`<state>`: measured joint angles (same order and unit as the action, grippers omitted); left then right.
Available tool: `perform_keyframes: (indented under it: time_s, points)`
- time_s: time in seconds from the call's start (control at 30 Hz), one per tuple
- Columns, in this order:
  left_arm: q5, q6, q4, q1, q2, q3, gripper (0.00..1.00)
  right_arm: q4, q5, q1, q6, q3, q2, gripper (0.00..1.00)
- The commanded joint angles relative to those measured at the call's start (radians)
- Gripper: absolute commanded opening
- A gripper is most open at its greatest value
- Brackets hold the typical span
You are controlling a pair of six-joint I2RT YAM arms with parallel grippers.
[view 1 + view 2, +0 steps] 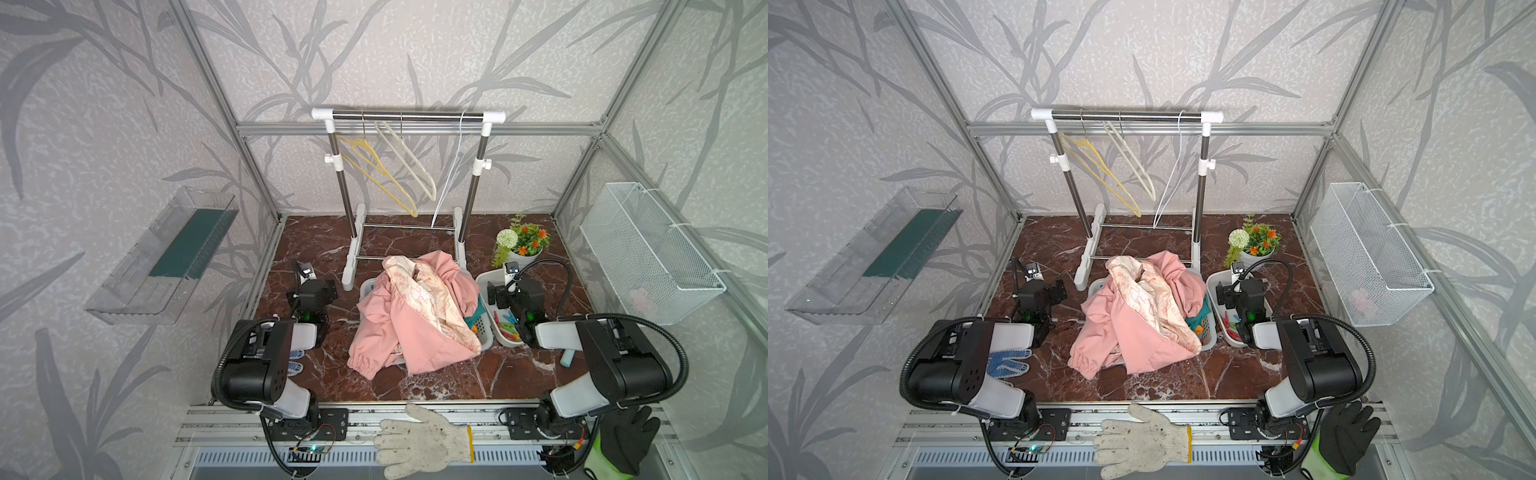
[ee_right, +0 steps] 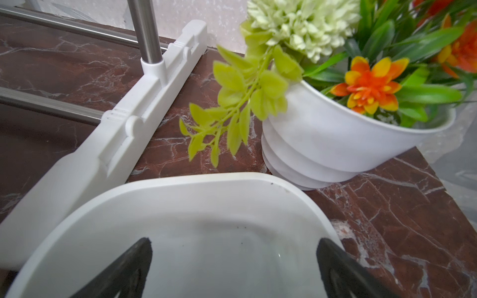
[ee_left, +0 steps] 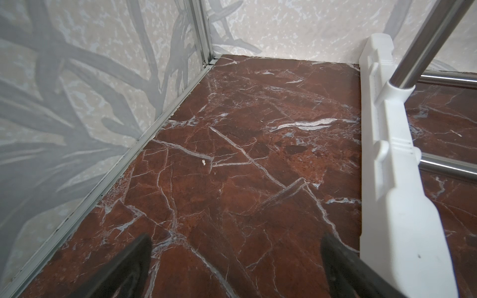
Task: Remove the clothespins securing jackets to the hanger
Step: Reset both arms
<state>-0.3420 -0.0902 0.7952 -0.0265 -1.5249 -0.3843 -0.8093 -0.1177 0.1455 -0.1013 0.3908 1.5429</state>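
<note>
Coloured clothespins (image 1: 508, 326) lie under right gripper (image 2: 233, 260).

I am seeing the clothes rack (image 1: 409, 116) standing at the back of the bench (image 1: 457, 382), with three hangers (image 1: 386, 174) hanging from its bar. In front of it a jacket (image 1: 411, 316) is lying heaped over a basket (image 1: 484, 338) mid-bench. Right of that basket a tub (image 1: 486, 282) is holding the clothespins (image 1: 508, 326), and a potted plant (image 1: 521, 243) is sitting behind it.
</note>
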Motion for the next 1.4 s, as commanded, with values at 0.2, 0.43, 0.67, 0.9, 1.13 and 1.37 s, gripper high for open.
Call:
perform_keyframes:
  time_s: [0.2, 0.43, 0.67, 0.9, 1.13, 1.37]
  points:
    - [-0.013, -0.008, 0.022, 0.004, 0.002, -0.018, 0.99, -0.003, 0.006, -0.004, 0.008, 0.022, -0.013, 0.99]
    - [-0.012, -0.008, 0.022, 0.005, 0.002, -0.018, 0.99, -0.002, 0.007, -0.004, 0.009, 0.022, -0.013, 0.99]
    - [-0.012, -0.008, 0.02, 0.004, 0.002, -0.02, 0.99, -0.002, 0.007, -0.004, 0.009, 0.022, -0.013, 0.99]
    - [-0.012, -0.008, 0.022, 0.004, 0.002, -0.018, 0.99, -0.002, 0.009, -0.005, 0.009, 0.022, -0.013, 0.99]
    - [-0.013, -0.008, 0.021, 0.004, 0.002, -0.018, 0.99, 0.008, 0.034, -0.017, 0.015, 0.028, -0.012, 0.99]
    - [-0.013, -0.008, 0.021, 0.004, 0.002, -0.018, 0.99, 0.015, 0.046, -0.022, 0.017, 0.031, -0.012, 0.99]
